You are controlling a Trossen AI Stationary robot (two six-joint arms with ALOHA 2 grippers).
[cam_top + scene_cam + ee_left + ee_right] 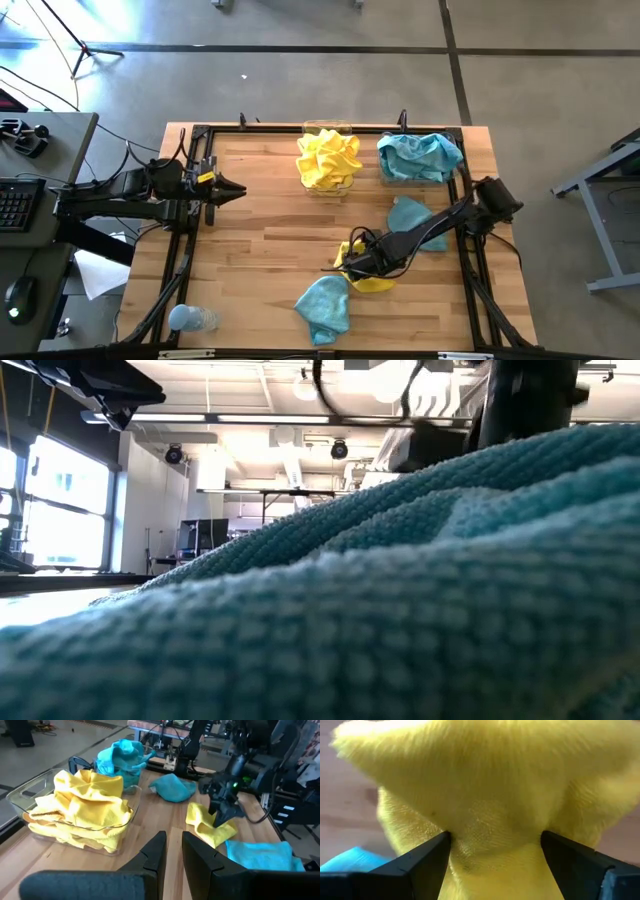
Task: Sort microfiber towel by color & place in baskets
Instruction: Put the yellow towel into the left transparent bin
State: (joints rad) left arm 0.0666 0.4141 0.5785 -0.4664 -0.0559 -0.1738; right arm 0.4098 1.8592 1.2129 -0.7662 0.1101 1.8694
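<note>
A loose yellow microfiber towel [368, 280] lies crumpled on the table's near right part. My right gripper [350, 262] points down over it, open, with one finger [422, 862] on each side of a raised fold [492, 827]. Two teal towels lie loose, one [415, 220] farther back and one [325, 305] near the front edge. At the far edge, one clear basket [325, 130] holds yellow towels [328, 160] and the other [392, 175] holds teal towels [420, 155]. My left gripper [235, 190] hovers at the table's left, its fingers a narrow gap apart with nothing between them [172, 852]. My right gripper comes from above with its open fingers on either side of the yellow towel's raised fold [492, 827]. The cloth bulges up between them and lies on the table. Whether the fingertips touch it, I cannot tell.
A pale blue plastic bottle [190, 318] lies at the near left corner. The front teal towel [400, 590] fills the low view. A black frame [180, 230] runs round the table. Bare wood lies between the left gripper and the loose towels.
</note>
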